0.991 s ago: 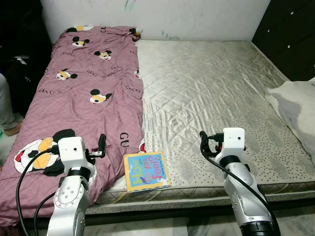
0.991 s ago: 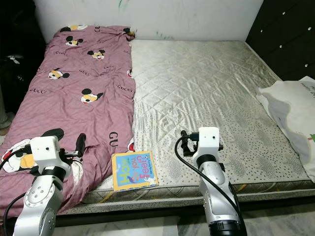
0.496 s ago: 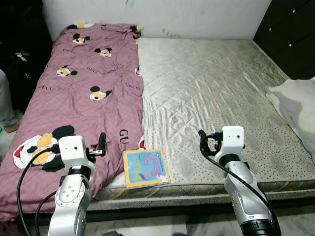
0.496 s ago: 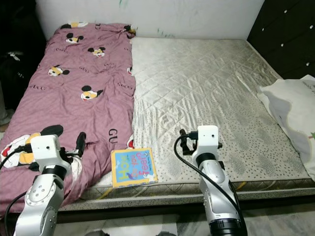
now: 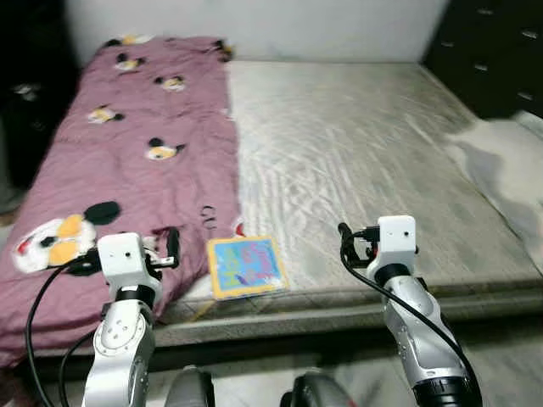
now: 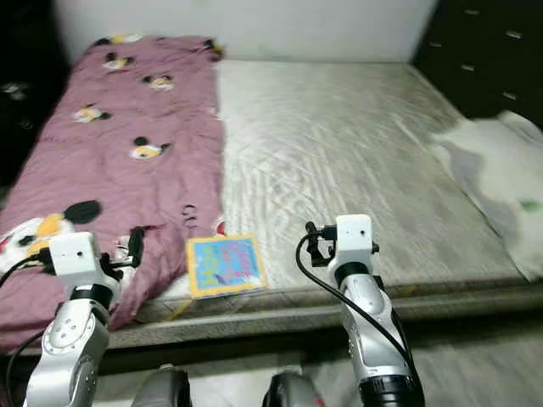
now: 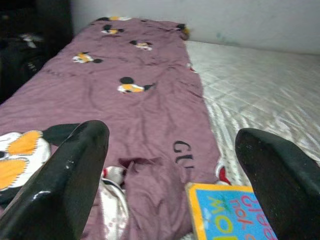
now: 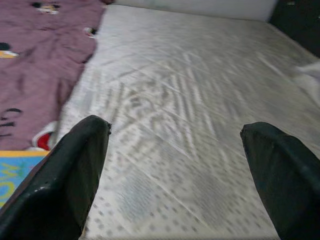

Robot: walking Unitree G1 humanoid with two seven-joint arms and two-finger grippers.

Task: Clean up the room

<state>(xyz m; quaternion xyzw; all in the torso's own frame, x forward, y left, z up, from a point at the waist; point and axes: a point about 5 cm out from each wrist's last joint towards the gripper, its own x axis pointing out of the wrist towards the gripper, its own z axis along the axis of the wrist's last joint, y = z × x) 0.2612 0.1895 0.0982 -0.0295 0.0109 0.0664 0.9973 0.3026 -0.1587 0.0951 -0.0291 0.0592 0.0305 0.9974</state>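
Near the mattress (image 5: 365, 153) edge lies a book (image 5: 246, 265) beside the purple blanket (image 5: 127, 170) — both hands (image 7: 172, 175) (image 8: 175, 170) spread wide, empty.

You're facing the bed (image 5: 356, 144) side-on, frame is motion-blurred. Maroon cartoon-print blanket (image 5: 127, 161) covers its left part, bare quilted grey mattress on the rest. Colourful children's book (image 5: 246, 266) lies flat at the near edge, just beside the blanket's hem. White cloth (image 5: 509, 161) sits at the far right edge. Left pincer (image 5: 170, 246) is raised over the blanket's near corner, right pincer (image 5: 346, 244) over the mattress's near edge right of the book, both touching nothing. Dark headboard (image 5: 492, 51) top right.
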